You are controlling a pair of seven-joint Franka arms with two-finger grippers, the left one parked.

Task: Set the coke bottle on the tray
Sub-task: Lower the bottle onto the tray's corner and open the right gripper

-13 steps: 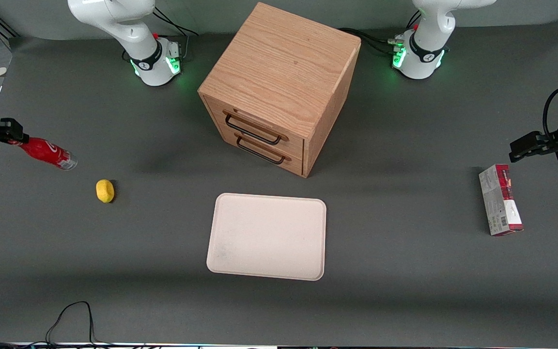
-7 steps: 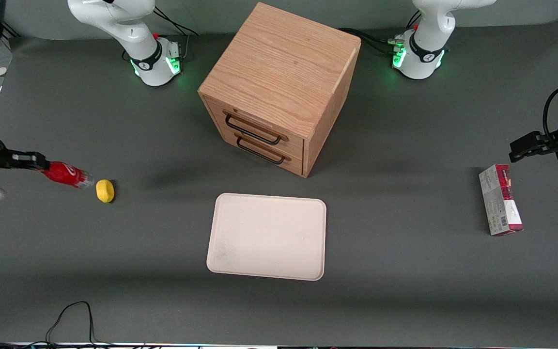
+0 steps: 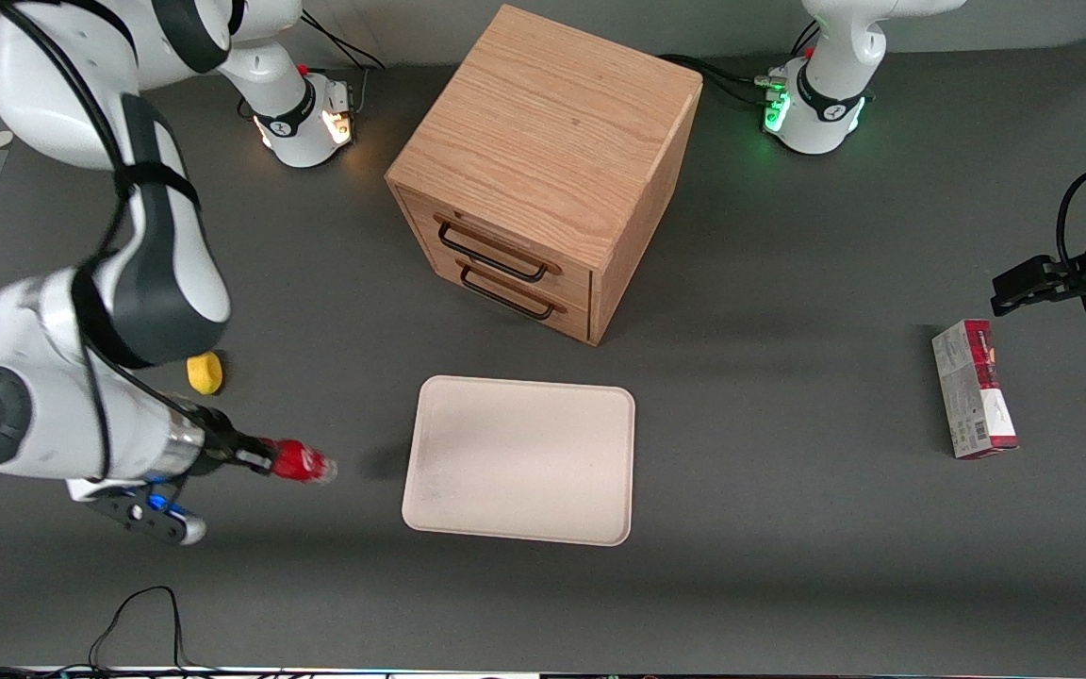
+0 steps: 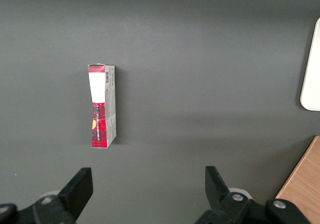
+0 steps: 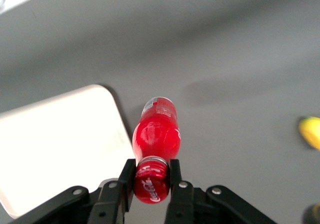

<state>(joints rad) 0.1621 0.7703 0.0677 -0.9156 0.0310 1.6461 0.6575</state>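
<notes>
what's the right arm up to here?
The right arm's pincer is shut on the cap of the coke bottle, carrying it above the table. The bottle is beside the tray, on the working arm's side, not yet over it. The tray has nothing on it. A lemon lies farther from the front camera than the bottle, and a carton lies toward the parked arm's end.

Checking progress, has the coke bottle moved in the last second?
Yes. The coke bottle, held in the gripper, moved past the lemon toward the tray.
</notes>
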